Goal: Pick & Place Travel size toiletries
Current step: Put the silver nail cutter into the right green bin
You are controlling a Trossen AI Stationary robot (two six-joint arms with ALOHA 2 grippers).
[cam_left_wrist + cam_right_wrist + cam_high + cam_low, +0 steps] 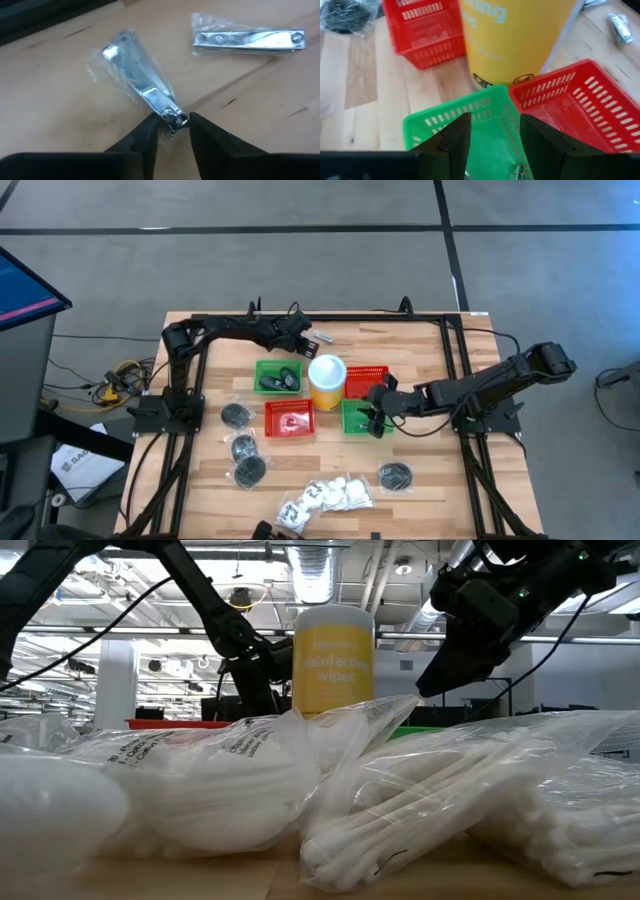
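My left gripper (173, 131) is at the table's far edge (300, 330), closing on a silvery nail clipper in a clear bag (140, 80). A second bagged clipper (247, 39) lies flat on the wood beyond it. My right gripper (495, 145) hangs open over a green mesh basket (445, 125), right of the yellow cup (327, 380), touching nothing. Dark round pieces in clear bags (243, 447) lie left of centre, and one (395, 477) lies near the right. White pieces in packets (330, 495) lie at the near edge. My left gripper is closing on the nail clipper's near end (172, 116), through the clear bag, between the two fingertips (150, 127). The fingers come slanting down, along the clipper's length. The clipper's far end (115, 47) points away over the wood; whether it is lifted I cannot tell.
A green basket (278, 375) holding dark items, a red basket (289, 418) and another red basket (367, 380) crowd around the yellow cup. A black frame (440, 325) runs round the tabletop. Bags of white pieces (330, 800) fill the low view's foreground.
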